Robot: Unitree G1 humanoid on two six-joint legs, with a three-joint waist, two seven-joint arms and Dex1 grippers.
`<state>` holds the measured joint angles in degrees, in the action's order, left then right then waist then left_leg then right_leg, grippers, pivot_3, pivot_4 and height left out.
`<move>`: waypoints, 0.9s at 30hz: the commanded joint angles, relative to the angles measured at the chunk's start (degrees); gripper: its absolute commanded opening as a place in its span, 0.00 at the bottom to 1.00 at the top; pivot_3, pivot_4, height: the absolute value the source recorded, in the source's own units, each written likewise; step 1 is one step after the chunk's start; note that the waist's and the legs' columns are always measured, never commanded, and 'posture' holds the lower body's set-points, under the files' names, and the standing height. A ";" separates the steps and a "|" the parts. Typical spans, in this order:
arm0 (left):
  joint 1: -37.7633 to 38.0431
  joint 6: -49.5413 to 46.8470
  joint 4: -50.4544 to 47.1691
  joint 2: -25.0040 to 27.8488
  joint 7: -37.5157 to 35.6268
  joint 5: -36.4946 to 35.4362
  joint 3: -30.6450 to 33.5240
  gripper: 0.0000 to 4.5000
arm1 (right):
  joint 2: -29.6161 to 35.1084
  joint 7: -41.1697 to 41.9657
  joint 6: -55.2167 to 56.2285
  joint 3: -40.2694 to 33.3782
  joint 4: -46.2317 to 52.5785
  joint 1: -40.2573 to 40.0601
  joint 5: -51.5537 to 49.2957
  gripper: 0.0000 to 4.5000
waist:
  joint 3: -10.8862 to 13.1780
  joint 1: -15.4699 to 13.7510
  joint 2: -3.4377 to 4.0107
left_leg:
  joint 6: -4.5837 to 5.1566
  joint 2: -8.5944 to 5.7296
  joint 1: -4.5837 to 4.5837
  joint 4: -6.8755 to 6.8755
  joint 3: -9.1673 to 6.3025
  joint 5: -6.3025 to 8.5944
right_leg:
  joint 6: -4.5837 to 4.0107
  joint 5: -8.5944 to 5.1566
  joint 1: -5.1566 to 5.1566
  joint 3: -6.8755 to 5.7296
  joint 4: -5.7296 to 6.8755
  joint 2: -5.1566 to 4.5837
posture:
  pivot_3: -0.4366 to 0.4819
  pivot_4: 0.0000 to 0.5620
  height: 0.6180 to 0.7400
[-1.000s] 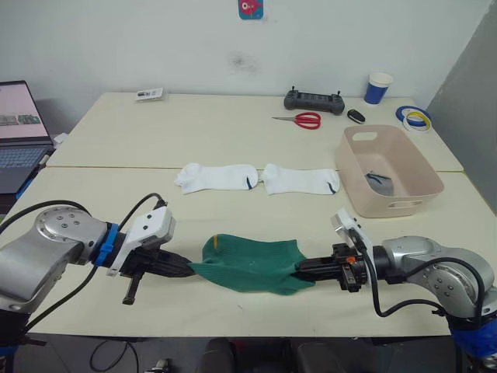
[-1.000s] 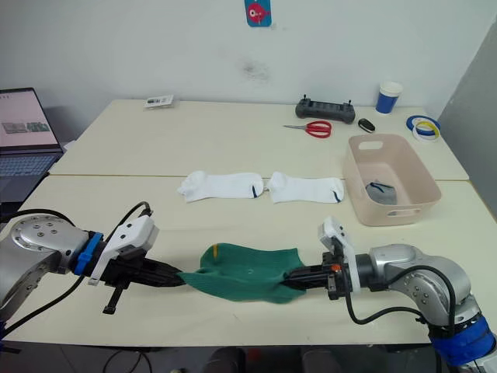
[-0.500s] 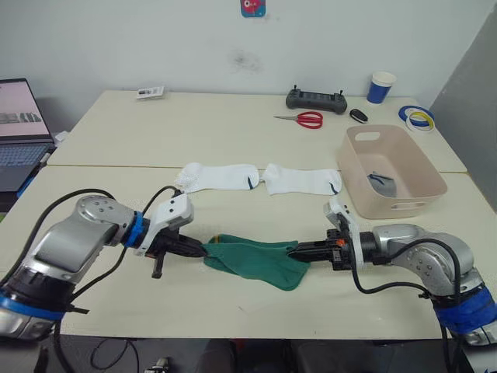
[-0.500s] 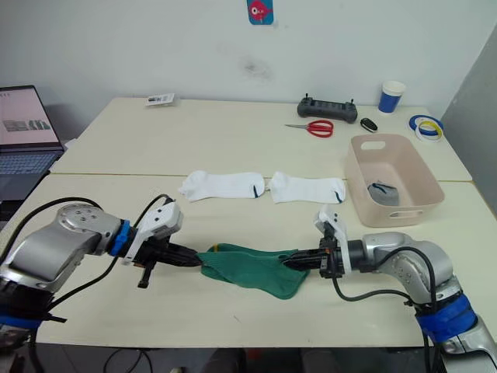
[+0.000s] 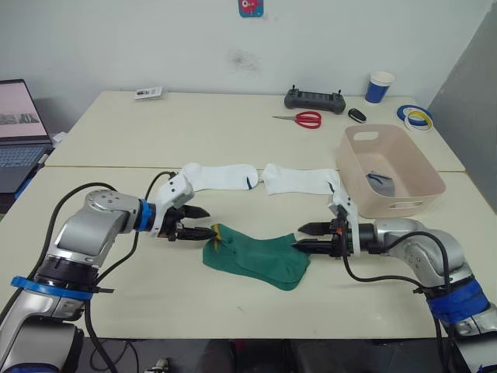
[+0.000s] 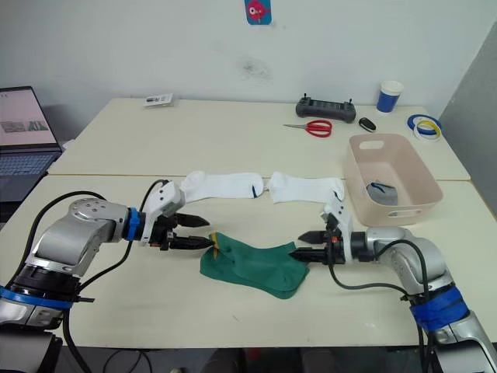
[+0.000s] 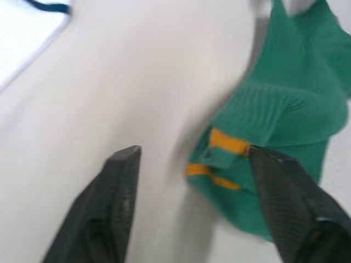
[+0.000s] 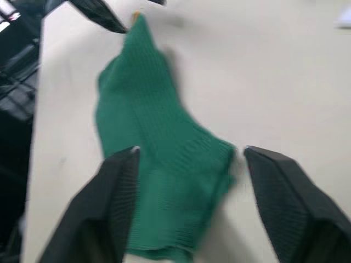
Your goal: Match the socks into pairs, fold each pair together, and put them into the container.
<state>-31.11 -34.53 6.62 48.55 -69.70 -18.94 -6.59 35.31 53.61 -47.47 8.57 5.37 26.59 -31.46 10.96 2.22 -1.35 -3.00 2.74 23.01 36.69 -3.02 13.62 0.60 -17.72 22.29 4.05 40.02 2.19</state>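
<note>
now, from the head views, the left gripper [image 5: 203, 221] has its jaws spread wide and holds nothing, its tips just beside the yellow-marked end of the green socks [image 5: 256, 259]. the right gripper [image 5: 304, 237] is likewise wide open and empty, its tips at the opposite end of the same green heap, which lies flat on the tabletop [image 5: 116, 295]. two white socks [image 5: 260, 177] lie end to end farther back, between the grippers and the far half of the tabletop. the pink container [image 5: 390, 169] sits to the right with a grey sock [image 5: 380, 183] inside. further back are red scissors [image 5: 301, 119], a black controller [image 5: 314, 99], a blue paper cup [image 5: 378, 87], rolls of tape [image 5: 416, 117] and a small card [image 5: 149, 93]; a laptop [image 5: 17, 132] stands at the left edge, and a white wall carries a small sticker [image 5: 250, 8].

in the left wrist view, the two fingers [image 7: 112, 203] stand far apart, one tip right at the green sock's yellow marks [image 7: 222, 156], whether touching i cannot tell.

in the right wrist view, the fingers [image 8: 112, 208] are also far apart with the green sock [image 8: 159, 148] lying loose between and beyond them.
</note>
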 commanded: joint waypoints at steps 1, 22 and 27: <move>1.19 1.08 -1.10 -1.07 1.86 -1.68 4.00 1.00 | -0.34 -0.96 2.32 -2.87 0.34 1.36 0.51 0.79 | 0.00 0.02 0.00 | 0.00 0.00 0.00 0.00 0.00 0.00 | 0.00 0.00 0.00 0.00 0.00 0.00 | 0.48 0.27 1.00; 14.01 6.91 -13.02 -4.13 7.58 -2.40 6.61 1.00 | 2.34 3.27 9.27 -0.17 6.18 -3.90 4.09 0.79 | 0.00 -0.17 0.00 | 0.00 -0.05 -0.07 0.07 0.03 0.00 | 0.09 0.06 -0.09 0.02 0.01 -0.13 | 0.48 0.27 1.00; 12.98 9.03 -9.58 -3.04 4.02 -0.62 3.84 0.80 | 1.33 3.17 11.16 2.13 3.84 -2.55 6.91 0.79 | 0.00 -0.07 0.00 | 0.00 -0.04 -0.06 0.09 0.06 0.00 | 0.11 0.07 -0.08 0.05 0.00 -0.10 | 0.48 0.27 1.00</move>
<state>-17.20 -26.93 -3.09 44.63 -64.67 -20.01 -2.63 37.15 57.18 -37.77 10.65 9.48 23.08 -25.55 10.96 2.15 -1.35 -3.00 2.71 22.96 36.77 -2.97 13.62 0.71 -17.65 22.23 4.09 40.01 2.11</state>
